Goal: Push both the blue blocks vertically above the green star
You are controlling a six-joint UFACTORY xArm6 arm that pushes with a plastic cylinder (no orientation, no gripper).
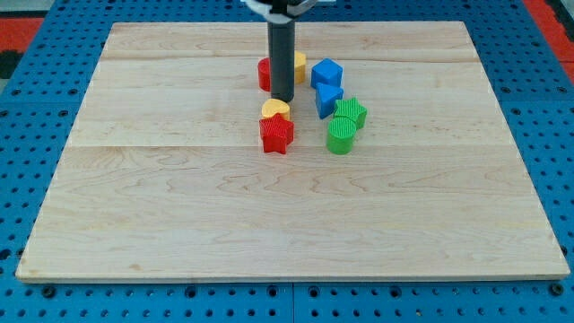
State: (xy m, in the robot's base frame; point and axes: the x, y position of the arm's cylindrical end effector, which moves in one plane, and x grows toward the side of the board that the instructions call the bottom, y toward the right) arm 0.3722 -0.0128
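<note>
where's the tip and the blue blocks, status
My tip just left of both blue blocks. Green star touching lower blue. Yellow heart below tip.

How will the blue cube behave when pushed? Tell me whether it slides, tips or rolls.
The blue cube sits flat on smooth wood, so it will probably slide, not roll. It looks squat, so tipping seems unlikely. It appears to touch the other blue block, so a push toward that one would likely move both. My tip is to its left.

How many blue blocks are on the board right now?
2. A blue cube sits right of my tip; a second blue block lies just below it, touching the green star. None looks hidden.
</note>
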